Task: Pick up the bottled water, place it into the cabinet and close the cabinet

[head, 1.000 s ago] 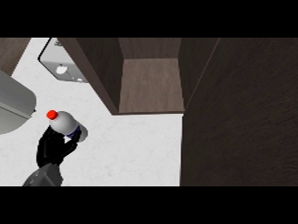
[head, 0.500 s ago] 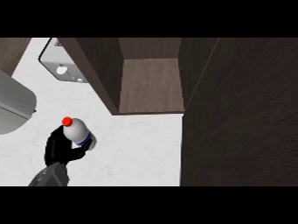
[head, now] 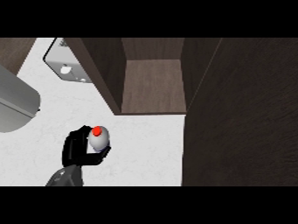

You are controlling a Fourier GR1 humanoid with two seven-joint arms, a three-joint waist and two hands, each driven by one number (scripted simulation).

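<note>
- Grey and rounded, a large appliance body (head: 6,103) sits up and to the left of the hand, running off the view's left edge.
- White desk (head: 144,148) surface spreads under and around the hand, lightly marbled.
- One black hand (head: 80,151) comes in from the lower edge on a grey forearm (head: 64,177); which arm it belongs to cannot be told for sure from this view, though it shows at the left of the picture.
- Its fingers are curled round the bottled water (head: 99,140), with the thumb side wrapping the lower part of the bottle.
- That bottle is pale with a red cap (head: 98,130) facing up at the camera; it sits in the hand's grasp, just above the palm.
- Further up from the hand, a white panel with small fittings (head: 66,65) lies against the desk beside the cabinet's left wall.
- Up and to the right of the hand stands the cabinet (head: 151,85), dark brown wood, its opening showing a bare shelf inside.
- Right of the hand, well apart from it, the cabinet door (head: 248,113) fills the right side as a broad dark wooden face.
</note>
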